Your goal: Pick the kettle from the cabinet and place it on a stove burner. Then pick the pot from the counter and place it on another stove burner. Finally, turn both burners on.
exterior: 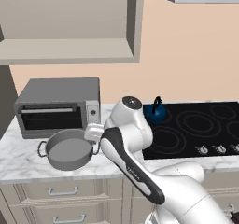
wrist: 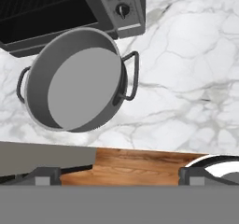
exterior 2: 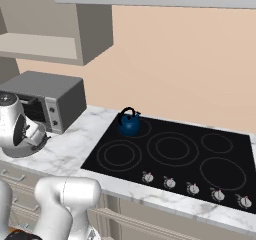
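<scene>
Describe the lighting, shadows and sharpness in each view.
Left base view: flat even light, no visible shadow under the pot, edges slightly soft. Right base view: no glare on the black cooktop around the kettle. Hand view: sharp marble veins on the counter, pot interior evenly grey.

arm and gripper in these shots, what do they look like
The arm is glossy white with rounded, bulbous links, a dark band down one link and a dark round cap on top of a joint. The gripper shows two small dark grey, blocky finger tips in the hand view. No cables or readable markings are visible.
</scene>
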